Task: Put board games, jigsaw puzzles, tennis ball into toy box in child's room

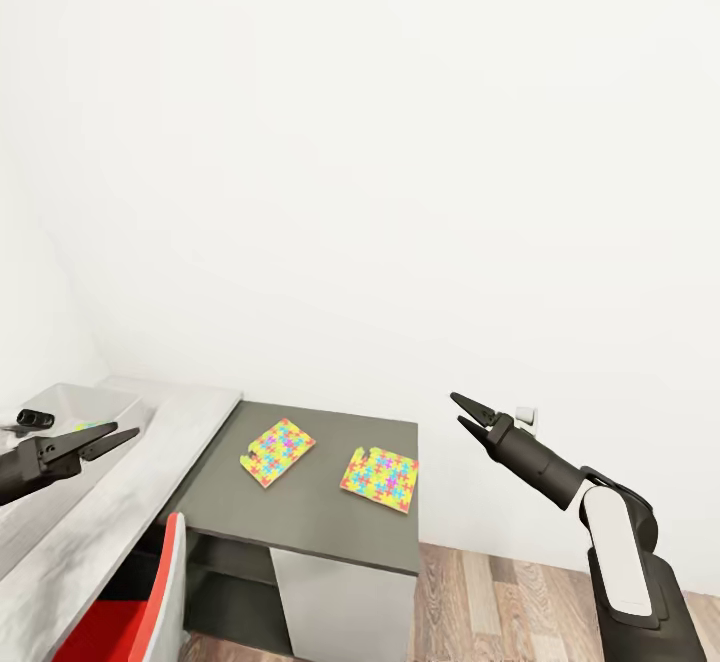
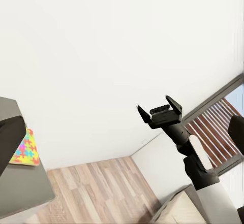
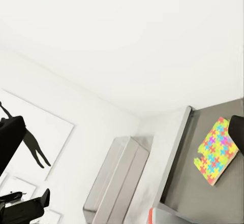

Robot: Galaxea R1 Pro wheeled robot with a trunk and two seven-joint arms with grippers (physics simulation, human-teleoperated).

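Above the table (image 1: 300, 512), both arms outstretched, left pincer (image 1: 118, 440) and right pincer (image 1: 466, 415) released, empty

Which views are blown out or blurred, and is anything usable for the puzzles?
Head view: wall nearly pure white, soft shadows, both puzzles sharp on the dark table. Left wrist view: flat lighting, one puzzle at the edge, cut off by a dark finger. Right wrist view: tilted, washed-out wall, puzzle crisp.
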